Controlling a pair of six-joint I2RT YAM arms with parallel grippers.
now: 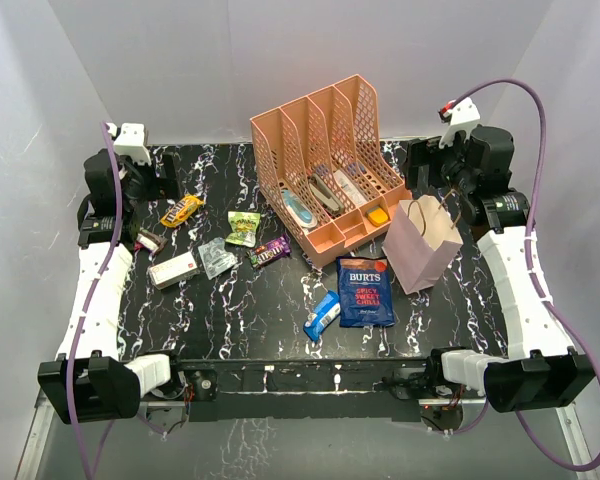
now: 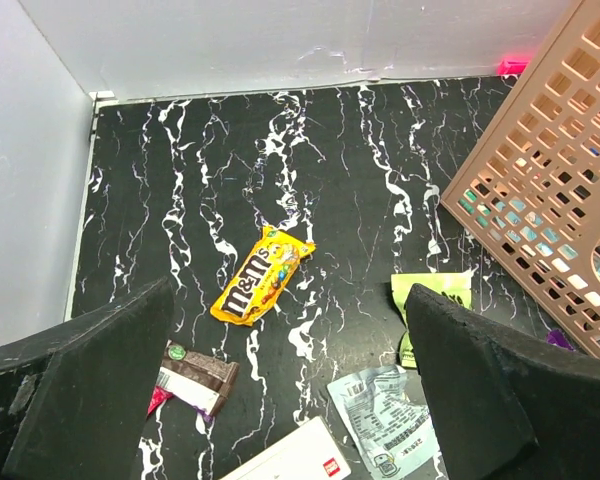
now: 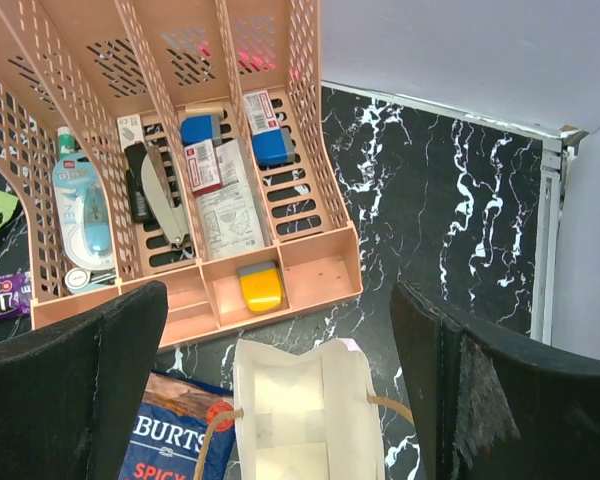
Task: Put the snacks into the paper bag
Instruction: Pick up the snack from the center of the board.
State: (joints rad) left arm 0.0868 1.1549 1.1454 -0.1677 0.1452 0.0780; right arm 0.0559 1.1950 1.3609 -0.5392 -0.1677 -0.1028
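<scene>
left gripper (image 2: 290, 300) and right gripper (image 3: 278, 300) both gape wide and empty; i fear dropping the snacks (image 1: 365, 292) clumsily tips the paper bag (image 1: 420, 255).

The left arm (image 1: 95, 285) and the right arm (image 1: 525, 285) look the same: a long white shell with small dark dots on it, black joint housings at both ends, and a black base block with a white cap. A thin purple cable (image 1: 507, 83) runs along each arm up to a white bracket (image 1: 463, 110) at the wrist. The jaws are flat, matte black wedges, and one right jaw is scuffed grey at its edge
</scene>
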